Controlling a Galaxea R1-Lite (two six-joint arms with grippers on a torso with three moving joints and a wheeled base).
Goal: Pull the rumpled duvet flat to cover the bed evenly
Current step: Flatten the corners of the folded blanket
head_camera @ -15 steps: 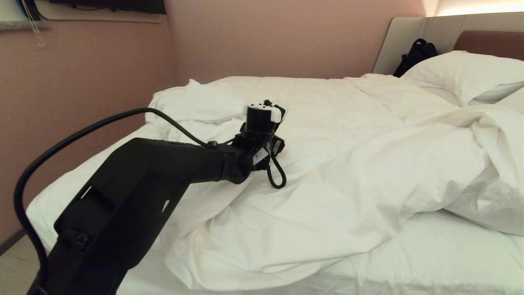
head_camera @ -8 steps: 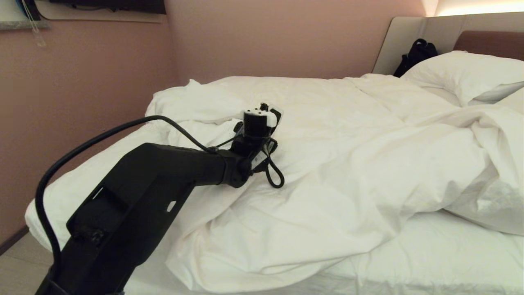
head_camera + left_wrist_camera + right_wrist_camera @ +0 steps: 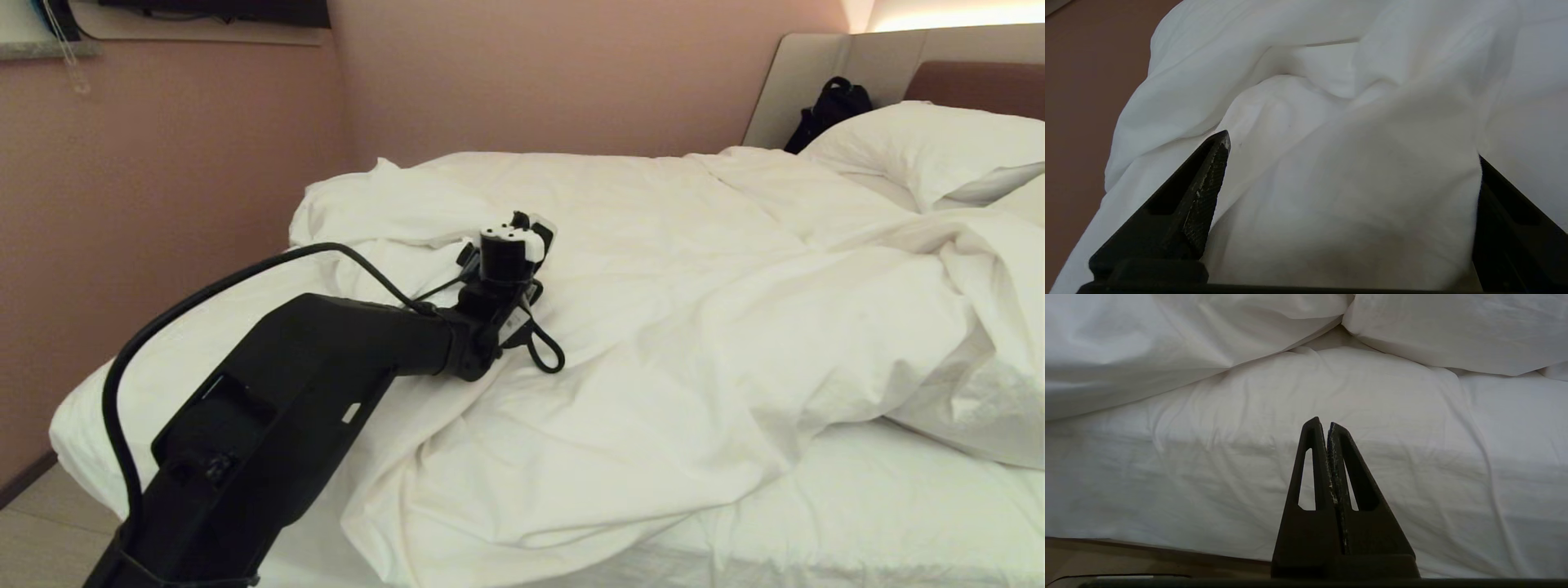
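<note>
My left gripper [image 3: 1349, 163] is over the rumpled duvet [image 3: 653, 327] toward the bed's [image 3: 898, 506] foot-end left side; jaws spread wide with a fold of duvet bulging up between the fingers [image 3: 1204, 192], not pinched; duvet bunched across the mattress, its near edge pulled back off the bare sheet [image 3: 914, 498] along the near side; pillows [image 3: 931, 147] at the headboard; my right gripper [image 3: 1329, 428] fully closed, empty, beside the mattress's near side.
</note>
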